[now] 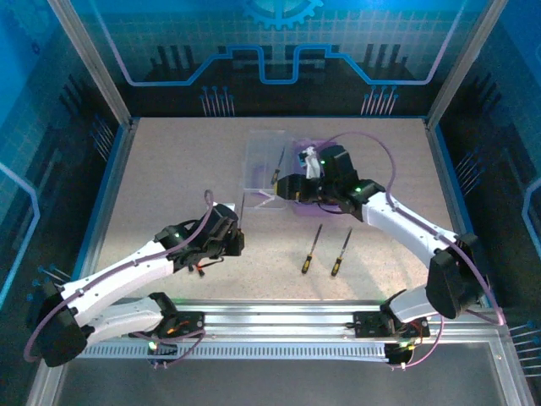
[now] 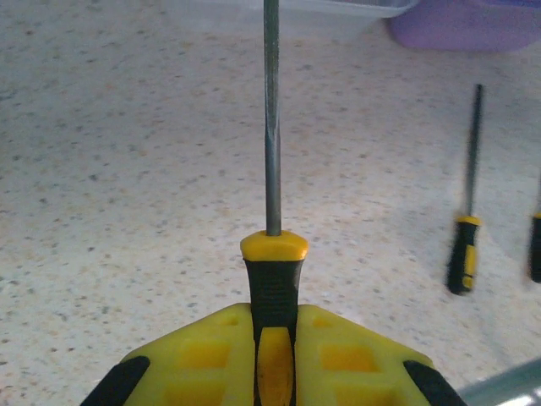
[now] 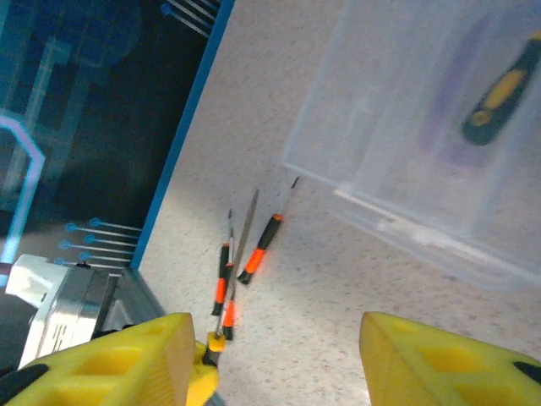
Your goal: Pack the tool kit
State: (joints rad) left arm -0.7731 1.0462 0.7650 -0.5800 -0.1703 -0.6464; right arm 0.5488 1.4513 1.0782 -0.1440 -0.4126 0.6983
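The tool kit case lies open at the table's middle back, clear part to the left and purple part to the right. One yellow-black screwdriver lies inside it, and shows through the clear wall. My left gripper is shut on the handle of another yellow-black screwdriver, whose shaft points away toward the case. My right gripper hovers at the case's near edge. It stands open with nothing between its fingers.
Two yellow-black screwdrivers lie loose on the table in front of the case, one of them at the right of the left wrist view. Orange-handled screwdrivers lie on the table near the left arm. A blue-edged frame borders the table.
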